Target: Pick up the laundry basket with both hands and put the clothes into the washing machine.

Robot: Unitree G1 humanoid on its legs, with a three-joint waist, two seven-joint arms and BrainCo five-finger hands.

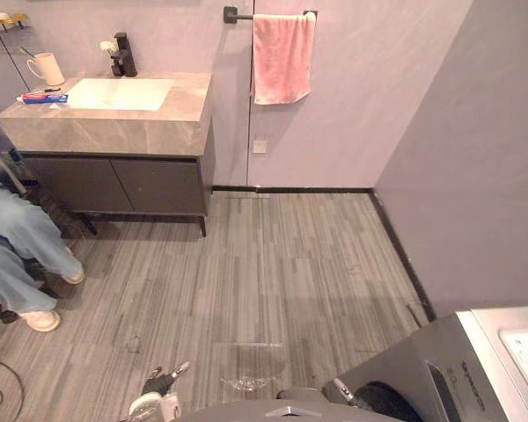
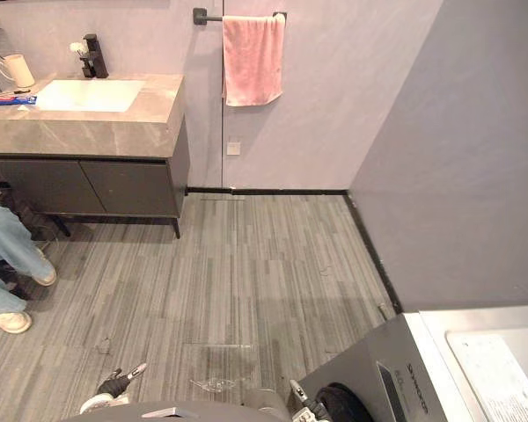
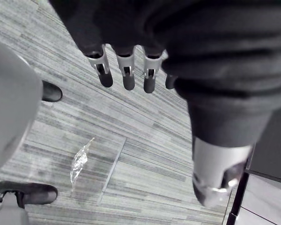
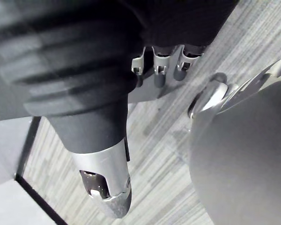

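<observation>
Grey plank floor (image 1: 273, 281) runs wide across the room, pale lilac walls (image 1: 352, 97) closing it in at the back and on the robot's right. There's the washing machine (image 1: 488, 352), down in the near right corner against that side wall, grey body with a light top, right beside the robot's right arm. Over on the far left, the vanity (image 1: 106, 123): grey stone counter on a dark cabinet, a white basin (image 1: 119, 93) sunk into it. A person's legs (image 1: 13, 233) in blue jeans and pale shoes sit just left of the cabinet, near the floor's left edge. A pink towel (image 1: 282, 57) hangs flat from a dark bar on the back wall, to the right of the vanity. Now the hands: the left hand (image 3: 126, 70) hangs low over bare floor, fingers loose and nearly straight, thumb apart, nothing in its grasp. The right hand (image 4: 159, 65) is low too, next to the machine's front, fingers relaxed, thumb off to one side, nothing held either. Small stuff: a black tap (image 1: 123, 54) behind the basin, a white mug (image 1: 47, 68) at the counter's back left, a toothpaste tube (image 1: 44, 98) lying beside the basin, and a crumpled clear scrap (image 3: 79, 161) on the floor between the two hands.
</observation>
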